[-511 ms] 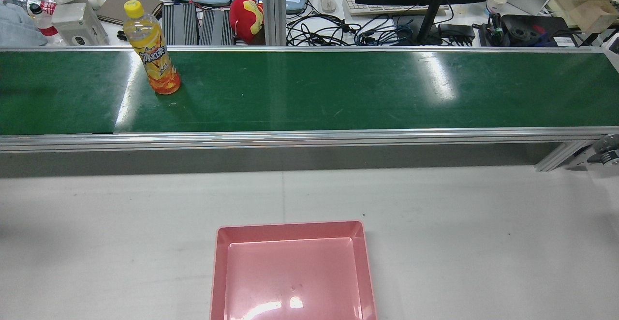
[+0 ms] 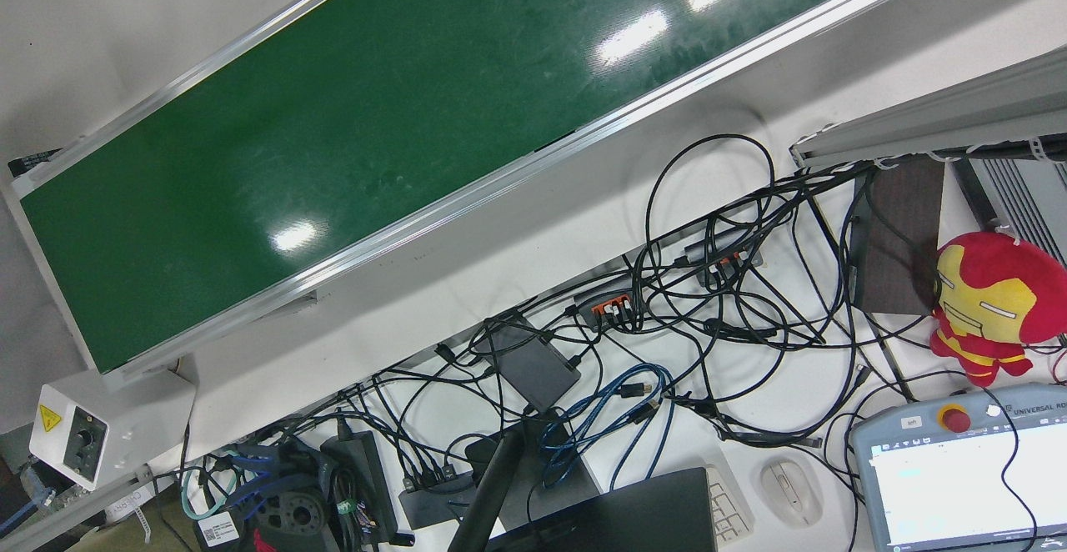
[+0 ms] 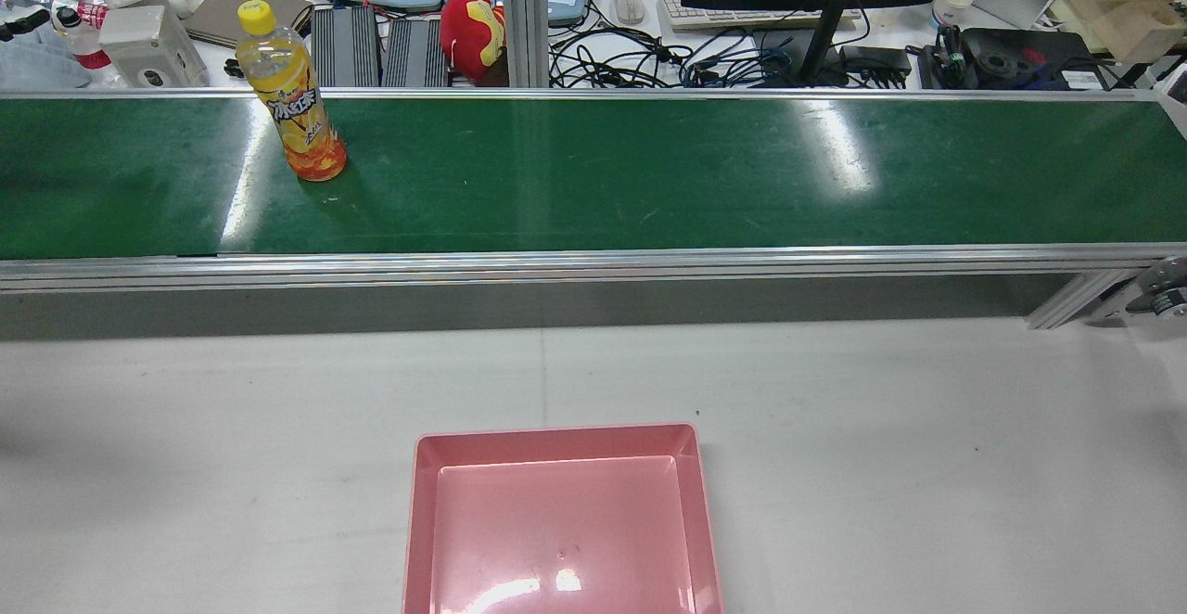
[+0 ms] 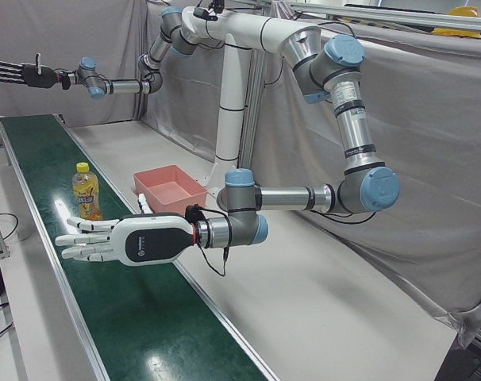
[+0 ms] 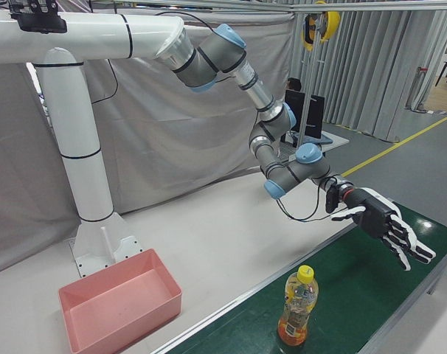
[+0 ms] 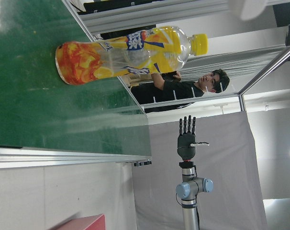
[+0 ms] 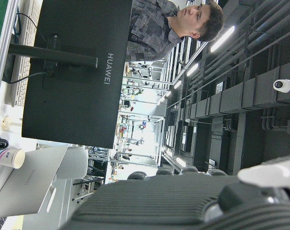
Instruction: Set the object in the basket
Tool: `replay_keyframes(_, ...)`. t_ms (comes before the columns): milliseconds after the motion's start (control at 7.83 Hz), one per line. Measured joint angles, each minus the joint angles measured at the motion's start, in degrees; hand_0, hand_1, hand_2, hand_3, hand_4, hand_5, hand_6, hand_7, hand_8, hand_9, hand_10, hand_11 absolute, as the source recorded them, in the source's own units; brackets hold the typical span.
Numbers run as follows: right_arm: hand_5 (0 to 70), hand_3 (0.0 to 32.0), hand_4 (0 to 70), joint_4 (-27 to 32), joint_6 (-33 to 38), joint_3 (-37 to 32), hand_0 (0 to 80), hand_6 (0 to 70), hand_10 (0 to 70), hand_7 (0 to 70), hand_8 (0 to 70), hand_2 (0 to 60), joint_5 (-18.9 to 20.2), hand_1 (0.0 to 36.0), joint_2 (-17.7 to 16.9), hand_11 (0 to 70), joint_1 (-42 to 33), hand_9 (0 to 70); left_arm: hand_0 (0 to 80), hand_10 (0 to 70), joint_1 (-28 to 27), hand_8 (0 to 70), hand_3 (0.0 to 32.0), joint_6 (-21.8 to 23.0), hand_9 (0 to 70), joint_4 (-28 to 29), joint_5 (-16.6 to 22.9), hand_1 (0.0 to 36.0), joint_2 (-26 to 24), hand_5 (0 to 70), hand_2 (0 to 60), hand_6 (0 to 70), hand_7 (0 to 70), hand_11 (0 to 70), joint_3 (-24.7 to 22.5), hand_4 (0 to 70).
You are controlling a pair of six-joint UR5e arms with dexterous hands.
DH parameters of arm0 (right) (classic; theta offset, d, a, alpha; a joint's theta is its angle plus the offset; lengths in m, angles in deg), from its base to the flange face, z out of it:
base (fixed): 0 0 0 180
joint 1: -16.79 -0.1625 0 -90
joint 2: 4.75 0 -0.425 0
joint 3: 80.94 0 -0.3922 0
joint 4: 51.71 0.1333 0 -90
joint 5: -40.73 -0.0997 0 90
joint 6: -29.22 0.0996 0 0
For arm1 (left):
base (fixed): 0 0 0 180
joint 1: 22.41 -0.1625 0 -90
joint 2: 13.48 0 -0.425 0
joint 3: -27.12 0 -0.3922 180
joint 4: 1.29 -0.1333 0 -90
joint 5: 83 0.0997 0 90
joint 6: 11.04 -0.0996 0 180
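The orange drink bottle (image 3: 292,95) stands upright on the left part of the green conveyor belt (image 3: 649,178), not yet grasped, so the step seems to be the approach. The left hand (image 4: 105,240) hovers near it above the belt, fingers spread and holding nothing; next it should reach the bottle and close around its body. The pink basket (image 3: 556,438), in the middle of the table, is empty. The right hand (image 4: 22,73) is far away, fingers also spread

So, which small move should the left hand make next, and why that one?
Probably move the left hand along the green conveyor belt toward the orange drink bottle, keeping its fingers open. The bottle stands upright on the belt, apart from the hand and untouched. The hand is open and empty, and the pink basket holds nothing yet.
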Motion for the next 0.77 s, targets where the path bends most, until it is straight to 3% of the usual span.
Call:
replay_keyframes(255,0.0,0.0,0.0,0.0,0.0,0.0,0.0,0.0,0.0,0.0,0.0,0.0,0.0,0.0,0.0,0.0,0.0,0.0,69.6,8.0,-3.1,0.0,0.0,-1.7,0.0,-3.0,-2.6,19.0,-1.4,25.8,0.0,0.0,3.8,14.6,-2.0,6.8)
replay_keyframes(511,0.0,0.0,0.0,0.0,0.0,0.0,0.0,0.0,0.0,0.0,0.0,0.0,0.0,0.0,0.0,0.0,0.0,0.0,62.6,6.8,-8.9,0.0,0.0,-1.9,0.0,-4.6,-7.2,18.2,-3.2,25.5,0.0,0.0,3.7,12.7,-2.2,7.2)
replay_keyframes(766,0.0,0.0,0.0,0.0,0.0,0.0,0.0,0.0,0.0,0.0,0.0,0.0,0.0,0.0,0.0,0.0,0.0,0.0,59.8,6.1,-12.2,0.0,0.0,-2.0,0.0,-6.1,-9.0,18.5,-6.0,27.1,0.0,0.0,4.0,11.6,-1.8,7.4)
